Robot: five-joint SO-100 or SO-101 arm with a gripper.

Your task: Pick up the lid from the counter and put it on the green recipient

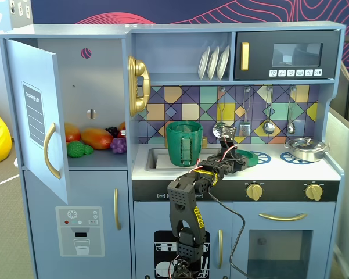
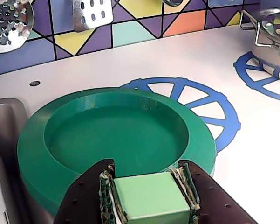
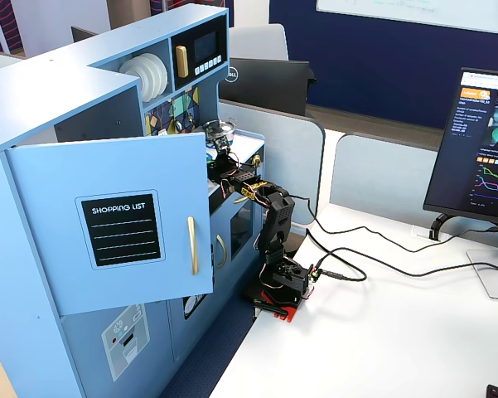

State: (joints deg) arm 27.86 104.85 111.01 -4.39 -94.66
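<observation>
The lid (image 2: 116, 135) is a round dark green disc with a raised rim. It lies flat over the left blue burner ring (image 2: 202, 100), beside the sink. My gripper (image 2: 146, 176) is shut on its blocky light-green knob (image 2: 151, 196), one pad on each side. In a fixed view the lid (image 1: 258, 157) shows right of the green recipient (image 1: 184, 143), a tall dark green pot with a ribbed side handle that stands in the sink. My gripper (image 1: 237, 157) reaches over the counter edge to the lid. The door hides the pot in the side fixed view.
A shiny silver pot (image 1: 305, 149) sits on the right burner ring (image 2: 265, 74). Metal utensils (image 2: 91, 14) hang on the tiled back wall. The fridge door (image 1: 38, 116) stands open at the left, with toy food (image 1: 96, 138) inside. The sink wall (image 2: 7, 140) is left of the lid.
</observation>
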